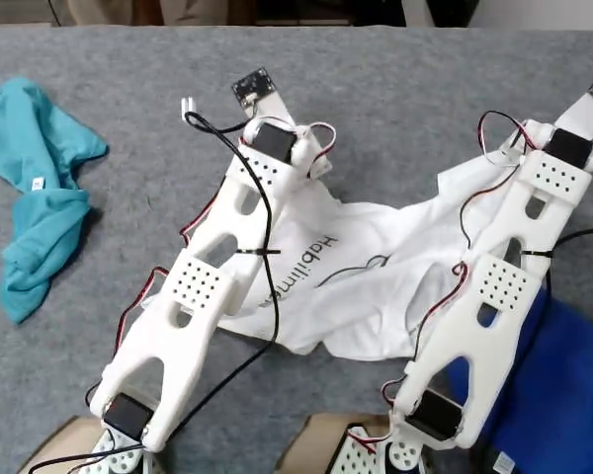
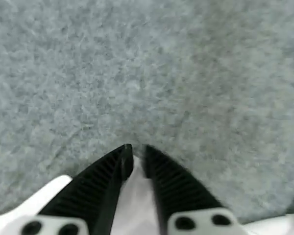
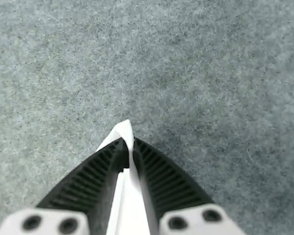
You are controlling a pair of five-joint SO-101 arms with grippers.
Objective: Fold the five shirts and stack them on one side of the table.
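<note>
A white shirt [image 1: 376, 286] is spread across the middle of the grey worktop [image 1: 395, 118], stretched between the two arms, with its far edge drawn out toward each of them. In the left wrist view, the left tool [image 2: 137, 152] is seen starting to open at a fold of the white shirt [image 2: 134, 196], the cloth showing between the black ribbed fingers [image 2: 98, 186] just above the worktop. In the right wrist view, the right tool [image 3: 129, 144] is closed on the white shirt [image 3: 127, 196], and a small point of cloth is left poking out past the fingertips. The left arm [image 1: 227, 267] is extended from the near edge over the shirt's left side toward the far side of the worktop; the right arm [image 1: 514, 267] is stretched likewise along the shirt's right side. A teal shirt [image 1: 40, 197] is crumpled well apart at the left edge, and a blue shirt [image 1: 553, 395] is lying beside and partly under the right arm at the near right corner.
</note>
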